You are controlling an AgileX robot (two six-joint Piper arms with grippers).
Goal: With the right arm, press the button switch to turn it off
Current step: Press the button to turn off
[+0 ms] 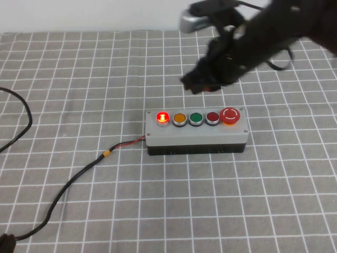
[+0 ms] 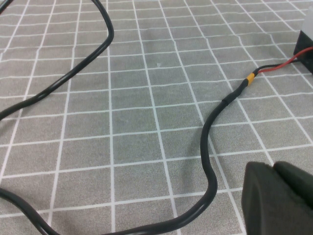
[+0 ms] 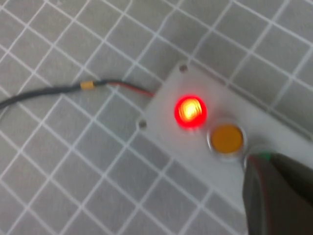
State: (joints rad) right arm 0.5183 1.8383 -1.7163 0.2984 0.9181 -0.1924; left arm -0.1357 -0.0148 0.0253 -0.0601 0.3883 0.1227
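Note:
The button switch (image 1: pixel 196 129) is a light grey box on a black base at the table's middle. Its red lamp (image 1: pixel 163 117) is lit. To the lamp's right are the yellow (image 1: pixel 179 118), green (image 1: pixel 196 118) and dark red (image 1: pixel 212 117) buttons and the mushroom button (image 1: pixel 230 115). My right arm (image 1: pixel 263 37) reaches in from the far right. My right gripper (image 1: pixel 202 81) hangs above and behind the box, apart from it. In the right wrist view the shut right gripper (image 3: pixel 274 186) covers most of the green button, beside the yellow button (image 3: pixel 226 138) and the lit lamp (image 3: pixel 190 111). My left gripper (image 2: pixel 276 196) is shut and empty.
A black cable (image 1: pixel 79 174) with red leads runs from the box's left end to the near left corner. It also loops across the left wrist view (image 2: pixel 210 142), close to the left gripper. A grey checked cloth (image 1: pixel 105 68) covers the table.

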